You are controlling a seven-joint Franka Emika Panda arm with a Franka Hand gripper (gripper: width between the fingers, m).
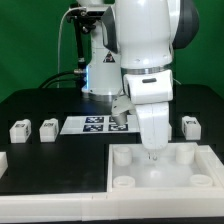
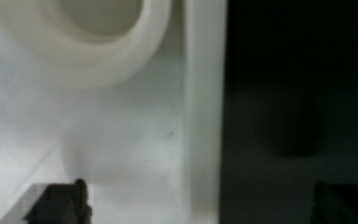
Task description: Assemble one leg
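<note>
Four legs stand on the black table in the exterior view: two at the left (image 1: 18, 130) (image 1: 47, 128) and two at the right (image 1: 190, 125). Each is a small white block with a tag. My gripper (image 1: 154, 150) is low over the far edge of the large white tray (image 1: 130, 185). In the wrist view my gripper (image 2: 202, 203) is open and holds nothing. One fingertip (image 2: 57, 200) is over the white tray (image 2: 105, 130) and the other over the black table. No leg shows in the wrist view.
The marker board (image 1: 93, 124) lies on the table behind the tray. The tray has round sockets (image 1: 185, 156), and one shows in the wrist view (image 2: 87, 30). A white piece (image 1: 3, 160) sits at the exterior view's left edge. The arm's base (image 1: 100, 80) stands at the back.
</note>
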